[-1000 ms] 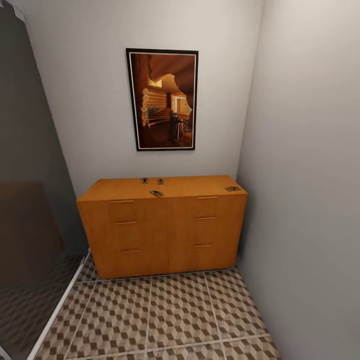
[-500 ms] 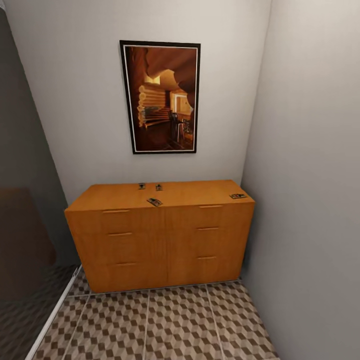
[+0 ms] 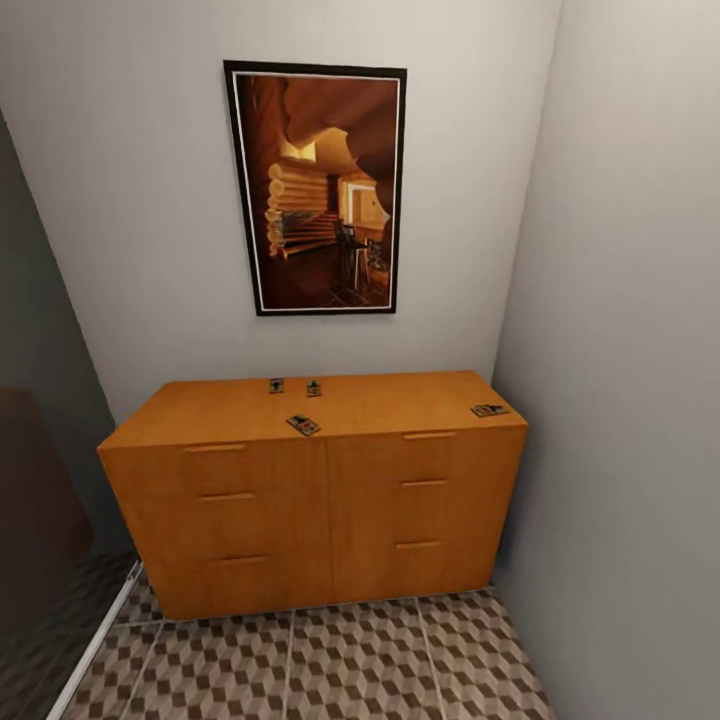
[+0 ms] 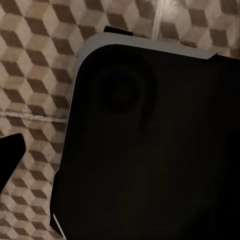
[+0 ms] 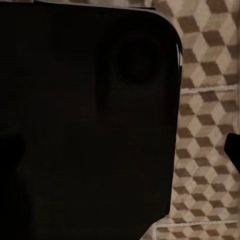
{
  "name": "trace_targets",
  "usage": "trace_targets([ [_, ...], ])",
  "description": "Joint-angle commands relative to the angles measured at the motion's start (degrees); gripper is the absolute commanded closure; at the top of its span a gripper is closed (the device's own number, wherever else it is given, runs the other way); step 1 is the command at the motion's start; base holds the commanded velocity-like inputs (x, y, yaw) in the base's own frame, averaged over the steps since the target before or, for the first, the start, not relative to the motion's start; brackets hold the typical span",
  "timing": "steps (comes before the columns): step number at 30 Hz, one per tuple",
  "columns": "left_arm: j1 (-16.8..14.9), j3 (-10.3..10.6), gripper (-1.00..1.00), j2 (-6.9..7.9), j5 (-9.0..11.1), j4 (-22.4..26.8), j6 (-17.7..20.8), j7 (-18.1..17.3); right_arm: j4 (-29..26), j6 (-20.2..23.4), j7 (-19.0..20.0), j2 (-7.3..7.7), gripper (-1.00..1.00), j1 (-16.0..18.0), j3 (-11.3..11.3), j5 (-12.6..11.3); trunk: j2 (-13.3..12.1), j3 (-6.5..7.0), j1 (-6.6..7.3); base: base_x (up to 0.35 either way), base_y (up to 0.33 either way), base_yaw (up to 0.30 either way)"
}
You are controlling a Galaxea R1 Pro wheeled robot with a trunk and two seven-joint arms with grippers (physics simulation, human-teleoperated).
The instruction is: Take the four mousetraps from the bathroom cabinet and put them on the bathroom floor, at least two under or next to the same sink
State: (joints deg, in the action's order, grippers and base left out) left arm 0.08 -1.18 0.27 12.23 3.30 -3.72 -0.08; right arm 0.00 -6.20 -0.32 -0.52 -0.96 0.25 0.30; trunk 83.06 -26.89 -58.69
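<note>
Resting on cabinet top: four mousetraps, apart.

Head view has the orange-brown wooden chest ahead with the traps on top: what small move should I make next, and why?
Probably roll a little closer to the wide orange-brown wooden chest. Four small flat mousetraps lie on its flat top: two near the back, one nearer the front edge, one at the right end. Patterned tiled floor still separates the robot from it.

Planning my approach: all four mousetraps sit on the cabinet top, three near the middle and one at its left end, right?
Not quite. The head view shows the lone mousetrap at the right end of the cabinet top, by the wall. The other three are near the middle.
</note>
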Motion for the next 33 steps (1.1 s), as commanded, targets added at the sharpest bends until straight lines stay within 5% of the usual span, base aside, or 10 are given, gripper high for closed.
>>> trace_targets([
  [1, 0.0, -0.1, -1.00, 0.00, 0.3, 0.0, -0.1, 0.0, 0.0, -0.2, 0.0, -0.01, -1.00, 0.0, 0.0, 0.0, 0.0, -0.04, -0.03, 0.318, 0.000, 0.000],
  [10, 0.0, -0.2, -1.00, 0.00, 0.1, 0.1, -0.5, 0.0, 0.0, -0.2, 0.0, -0.01, -1.00, 0.0, 0.0, 0.1, 0.0, -0.04, -0.03, 0.249, 0.000, 0.000],
  [33, 0.0, -0.2, -1.00, -0.09, 0.1, 0.0, -0.6, 0.1, 0.0, -0.1, 0.0, 0.09, -1.00, 0.0, 0.0, 0.1, 0.0, -0.04, -0.03, 0.013, 0.000, 0.000],
])
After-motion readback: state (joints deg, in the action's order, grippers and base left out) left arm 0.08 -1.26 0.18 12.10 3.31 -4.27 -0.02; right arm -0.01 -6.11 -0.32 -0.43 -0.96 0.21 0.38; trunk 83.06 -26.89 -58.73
